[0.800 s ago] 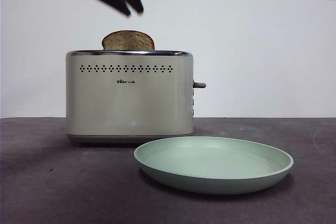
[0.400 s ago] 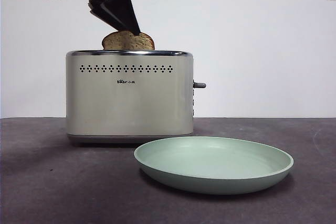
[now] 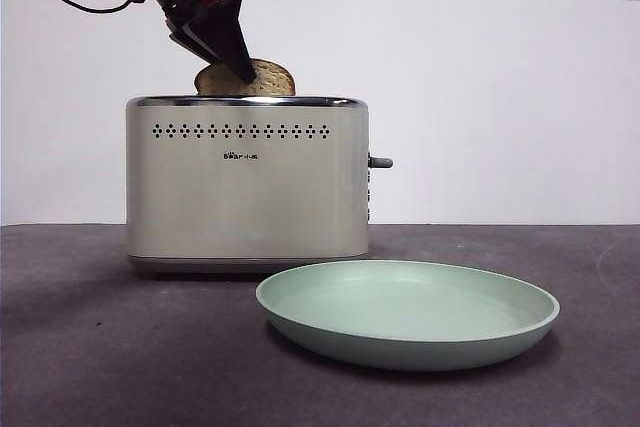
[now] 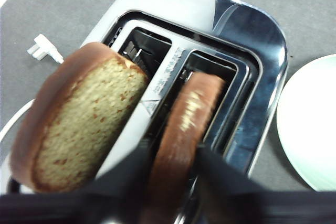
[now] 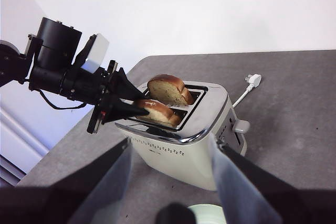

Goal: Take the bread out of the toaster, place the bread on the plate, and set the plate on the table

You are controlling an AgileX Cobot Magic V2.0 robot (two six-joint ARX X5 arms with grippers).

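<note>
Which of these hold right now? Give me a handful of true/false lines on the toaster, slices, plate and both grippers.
1. The plate lies on the table before the toaster. True.
2. The toaster holds one slice. False: two, the bread and a second slice.
3. The left gripper is at the slices atop the toaster. True.
4. The right gripper grips the plate. False: it is open and empty.
5. Bread lies on the plate. False: the plate holds nothing.
</note>
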